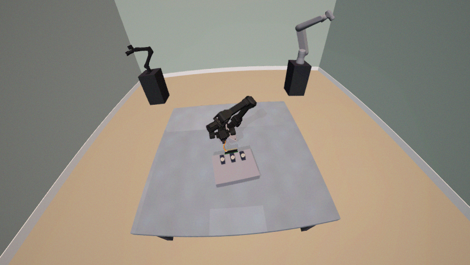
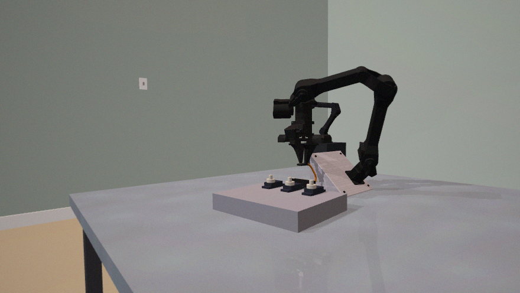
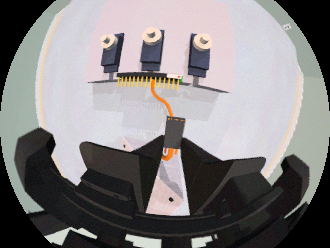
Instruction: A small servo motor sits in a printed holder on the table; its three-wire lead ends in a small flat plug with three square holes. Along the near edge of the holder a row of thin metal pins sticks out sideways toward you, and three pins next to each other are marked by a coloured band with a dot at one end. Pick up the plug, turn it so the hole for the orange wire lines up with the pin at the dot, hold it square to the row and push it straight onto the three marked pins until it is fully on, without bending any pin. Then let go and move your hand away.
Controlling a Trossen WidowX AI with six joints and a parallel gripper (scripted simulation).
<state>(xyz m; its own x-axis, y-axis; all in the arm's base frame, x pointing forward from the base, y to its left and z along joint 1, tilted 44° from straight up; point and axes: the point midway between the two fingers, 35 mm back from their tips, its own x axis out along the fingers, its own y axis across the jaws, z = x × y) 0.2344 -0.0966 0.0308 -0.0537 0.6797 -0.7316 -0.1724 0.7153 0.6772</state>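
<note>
My gripper [image 1: 224,141] [image 2: 302,163] [image 3: 172,140] is shut on the dark flat plug [image 2: 301,165] [image 3: 175,131], held in the air on the pin side of the holder [image 1: 235,172] [image 2: 254,204] [image 3: 170,15]. Small orange marks show along the plug's near edge in the wrist view. The orange lead [image 1: 224,145] [image 2: 314,171] [image 3: 162,100] loops at the fingertips and reaches the middle of the pin row. The gold pins [image 3: 132,81] stick out toward me. A pale band [image 3: 175,77] with a red dot is near the row's right end. Plug and pins are apart; the holes are not readable.
Three dark blue servos with cream hubs stand on the holder: left servo [image 3: 111,55], middle servo [image 3: 151,52] and right servo [image 3: 200,55]. A tilted pinkish plate [image 2: 337,169] stands behind the gripper, near the arm's base. The grey table [image 1: 184,197] [image 2: 182,251] lies beneath.
</note>
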